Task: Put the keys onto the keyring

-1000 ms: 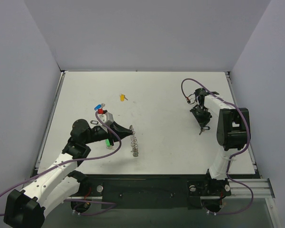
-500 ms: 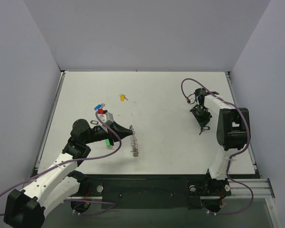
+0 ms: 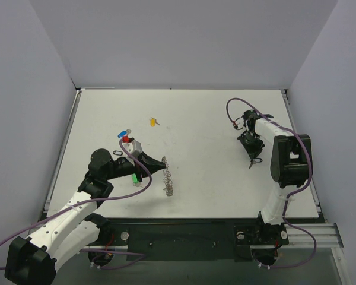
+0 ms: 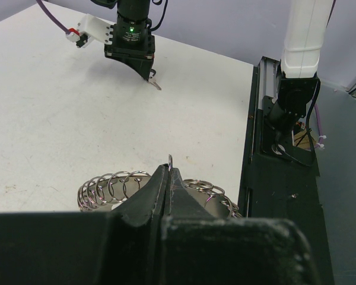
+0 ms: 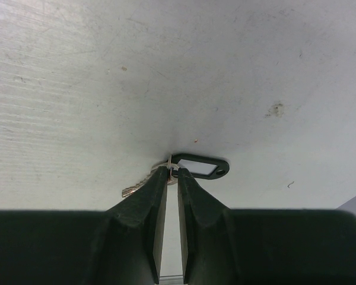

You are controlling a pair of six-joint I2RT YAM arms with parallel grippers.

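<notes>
left gripper (image 4: 169, 173) clamped tight on keyring (image 4: 113, 189) wire, lower middle; right gripper (image 5: 172, 173) pinching black key (image 5: 199, 167) right of centre

White table (image 3: 213, 190). Upper left: yellow key (image 3: 153, 122), blue key (image 3: 123, 132), black key (image 3: 118, 154). Lower centre: keyring (image 3: 168, 178); right: second black key (image 5: 199, 166).

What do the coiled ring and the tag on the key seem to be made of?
The coiled silvery keyring looks like bare metal wire: thin, shiny loops. The black oblong key tag seems matt plastic, with a white label inset.
</notes>
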